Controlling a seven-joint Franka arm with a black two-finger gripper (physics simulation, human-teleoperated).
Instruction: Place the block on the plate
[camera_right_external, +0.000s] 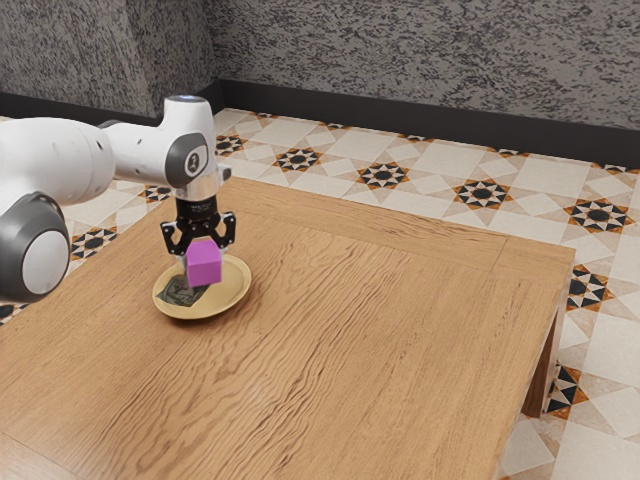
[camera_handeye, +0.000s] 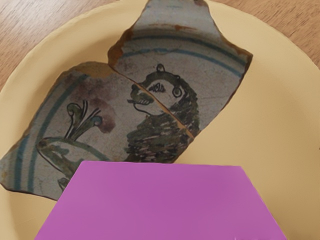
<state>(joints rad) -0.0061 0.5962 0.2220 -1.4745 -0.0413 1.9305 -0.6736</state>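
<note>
Purple block (camera_right_external: 205, 267) found held in black gripper (camera_right_external: 198, 230), suspended over yellow plate (camera_right_external: 237, 288); release not made. Cracked pottery piece (camera_handeye: 165, 100), painted with maned animal, noted lying on plate, partly hidden by block in wrist view. Plate supported by wooden table (camera_right_external: 400, 330); patterned tile floor (camera_right_external: 340, 155) and grey wall (camera_right_external: 400, 60) recorded beyond.

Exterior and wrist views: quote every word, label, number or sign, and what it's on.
No text can be read.
White jointed robot arm: mark on the dark round joint cap, too small.
Black two-finger gripper: pale marks near its top, too small.
Painted ceramic shard: animal drawing, no lettering seen.
Magenta block: nothing readable.
</note>
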